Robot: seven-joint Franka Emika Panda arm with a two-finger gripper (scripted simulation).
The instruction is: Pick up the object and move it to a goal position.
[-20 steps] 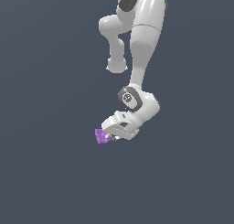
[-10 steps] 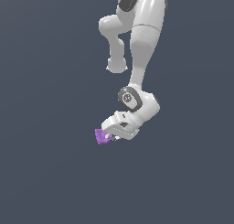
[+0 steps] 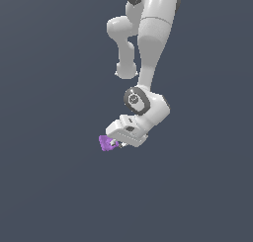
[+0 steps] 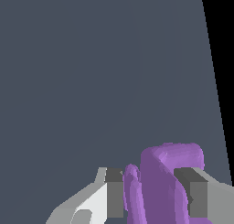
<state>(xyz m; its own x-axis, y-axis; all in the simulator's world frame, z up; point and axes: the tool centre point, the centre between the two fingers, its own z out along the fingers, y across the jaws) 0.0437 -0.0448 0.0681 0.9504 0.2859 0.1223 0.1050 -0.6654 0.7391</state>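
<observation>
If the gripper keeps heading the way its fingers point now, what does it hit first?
Nothing visible. The gripper is shut on the purple object, and beyond it the wrist view shows only plain grey background. The way looks free, though depth there is unclear.

Flat, even simulator light here, no glare, no lens blur. In the exterior view the glossy white jointed robot arm [image 3: 150, 48] shades softly from bright on the exterior view's left to grey on its right side. The plain slate-grey background [image 3: 49, 186] carries no cast shadow at all. The small bright purple lumpy object [image 3: 105, 142] reads tiny and coarse there. In the wrist view it [image 4: 164, 186] shows crisp facets with darker folds, edges jagged with pixel stepping, and a hard black wedge [image 4: 221, 58] cuts one side of the frame.
</observation>
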